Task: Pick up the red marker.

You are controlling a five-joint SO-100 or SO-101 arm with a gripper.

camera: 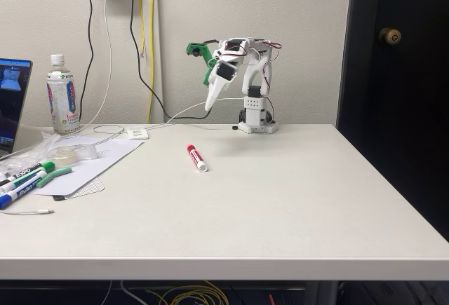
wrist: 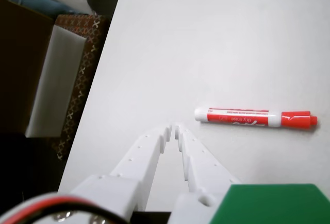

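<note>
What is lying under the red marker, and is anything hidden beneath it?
The red marker lies directly on the bare white table, nothing between. The strip of tabletop under its body is covered, so that cannot be checked.

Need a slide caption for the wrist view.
Closed tool above the white table, red marker lying free to its right.

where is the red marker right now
In the fixed view the red marker lies flat on the bare white table, in front of the arm's base and right of the paper sheet; the gripper hangs above it.
</note>
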